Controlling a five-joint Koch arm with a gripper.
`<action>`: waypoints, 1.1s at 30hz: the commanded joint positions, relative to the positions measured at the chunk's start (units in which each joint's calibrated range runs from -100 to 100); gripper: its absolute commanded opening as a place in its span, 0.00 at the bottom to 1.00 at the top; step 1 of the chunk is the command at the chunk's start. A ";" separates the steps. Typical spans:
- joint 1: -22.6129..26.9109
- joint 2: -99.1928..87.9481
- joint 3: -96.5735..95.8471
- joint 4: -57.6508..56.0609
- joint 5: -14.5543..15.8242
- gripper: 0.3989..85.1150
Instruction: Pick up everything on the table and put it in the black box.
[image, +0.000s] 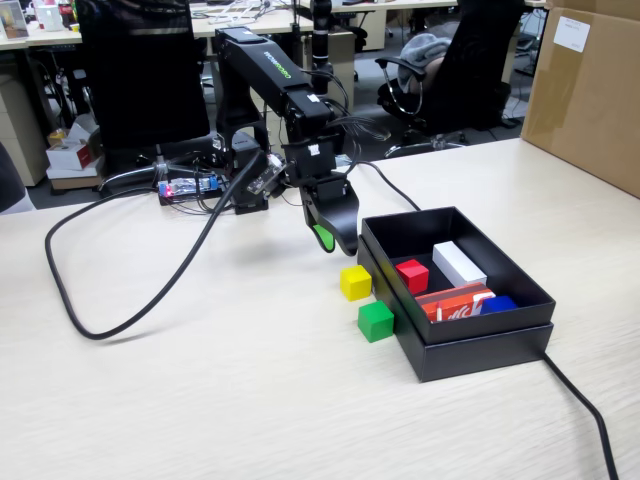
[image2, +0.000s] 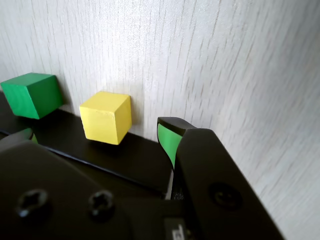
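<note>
Pincer: mine, grip state unclear, empty, beside black box. Yellow cube: probably light, rigid; take opposite flat faces.

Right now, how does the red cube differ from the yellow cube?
Colour: the red cube is red, the yellow cube yellow. Place: the red cube sits inside the black box, beside a white block; the yellow cube stands on the table just outside the box's wall, near the green cube. So the red cube is packed and the yellow cube is not. Both look like plain cubes of equal size.
</note>
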 joint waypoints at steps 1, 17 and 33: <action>0.49 2.64 4.09 4.66 0.29 0.56; 1.12 19.16 9.26 6.39 1.66 0.50; 0.20 16.52 4.82 3.88 2.98 0.00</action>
